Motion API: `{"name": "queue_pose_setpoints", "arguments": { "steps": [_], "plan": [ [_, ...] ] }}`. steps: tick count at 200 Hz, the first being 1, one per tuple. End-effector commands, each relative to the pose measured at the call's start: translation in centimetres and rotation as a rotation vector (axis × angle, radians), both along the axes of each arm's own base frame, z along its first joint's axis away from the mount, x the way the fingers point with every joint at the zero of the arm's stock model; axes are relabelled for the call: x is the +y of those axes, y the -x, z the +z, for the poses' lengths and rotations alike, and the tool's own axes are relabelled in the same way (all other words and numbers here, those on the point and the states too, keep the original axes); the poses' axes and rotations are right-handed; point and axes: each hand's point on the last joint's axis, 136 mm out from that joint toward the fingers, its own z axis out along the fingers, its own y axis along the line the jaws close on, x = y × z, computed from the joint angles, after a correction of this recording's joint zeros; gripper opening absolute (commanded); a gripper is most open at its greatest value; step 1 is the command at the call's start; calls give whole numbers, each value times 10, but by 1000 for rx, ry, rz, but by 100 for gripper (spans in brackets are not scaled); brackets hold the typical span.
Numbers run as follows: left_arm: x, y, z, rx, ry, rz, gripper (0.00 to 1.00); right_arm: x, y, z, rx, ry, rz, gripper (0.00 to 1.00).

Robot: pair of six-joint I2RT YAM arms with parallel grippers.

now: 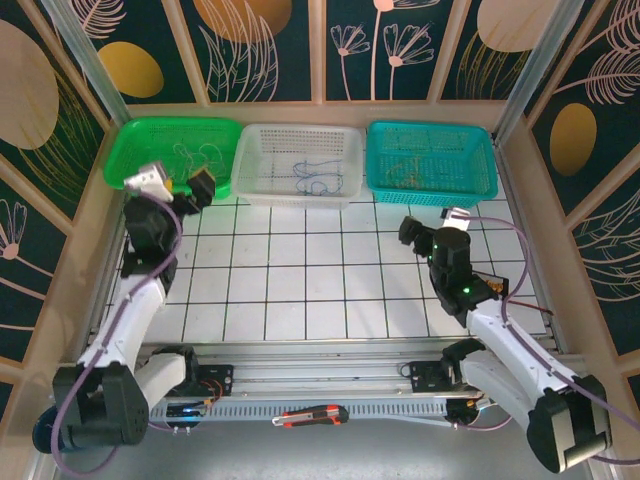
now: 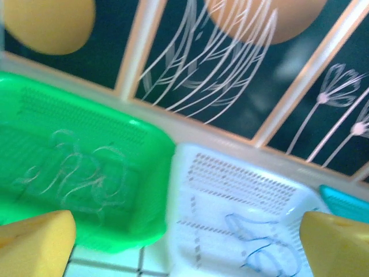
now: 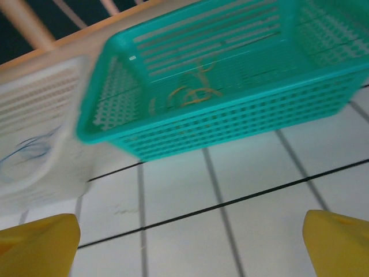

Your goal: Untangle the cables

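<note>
The left gripper (image 1: 190,185) (image 2: 184,248) has its jaws spread wide and holds nothing; its yellow fingertips (image 2: 36,242) sit at the bottom corners of the left wrist view. Ahead of the jaws and to their left, the thin white cords (image 1: 195,155) (image 2: 81,173) lie in loose loops on the floor of the green perforated plastic basket (image 1: 175,122) (image 2: 155,173). The basket's near wall stands between the jaws and these cords. Ahead and to the right of the same jaws, the thin blue cords (image 1: 318,178) (image 2: 259,242) lie curled in the white perforated plastic basket (image 1: 300,128) (image 2: 242,173), which touches the green one.

The right gripper (image 1: 428,228) (image 3: 187,245) is also spread wide and empty, above the white tiled table (image 1: 300,280) (image 3: 259,190). Straight ahead of its jaws stands the teal latticed plastic basket (image 1: 430,127) (image 3: 242,121), and the thin yellowish-olive cords (image 1: 410,178) (image 3: 190,95) lie inside it behind its near wall. A strip of bare tile separates the jaws from that wall. To the left of these jaws, the blue cords (image 3: 29,150) show through the white basket (image 3: 52,98).

Behind both grippers, at the arm bases, a red-and-black utility knife (image 1: 310,415) lies on the metal rail.
</note>
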Motion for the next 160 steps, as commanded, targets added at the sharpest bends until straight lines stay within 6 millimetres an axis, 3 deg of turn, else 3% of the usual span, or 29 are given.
{"name": "queue_pose_setpoints", "arguments": {
  "steps": [1,27,61,91,109,136,160],
  "plan": [
    [30,24,15,-197,-144,179,99,-34,-10,11,-90,88,-150,99],
    [42,36,-33,-145,-258,250,99,-54,-19,11,-106,163,-223,99],
    [49,31,-88,-21,-253,276,99,-61,-29,0,-137,249,-243,99],
    [49,28,-106,-18,-237,278,99,-68,-33,-15,-176,323,-281,99],
    [41,19,-108,-20,-265,237,99,-63,-38,-29,-194,360,-233,99],
    [29,11,-107,-46,-348,189,99,-44,-52,-24,-269,443,-116,99],
    [22,14,-113,-74,-374,168,99,-54,-47,-26,-299,373,-100,99]
  ]
}}
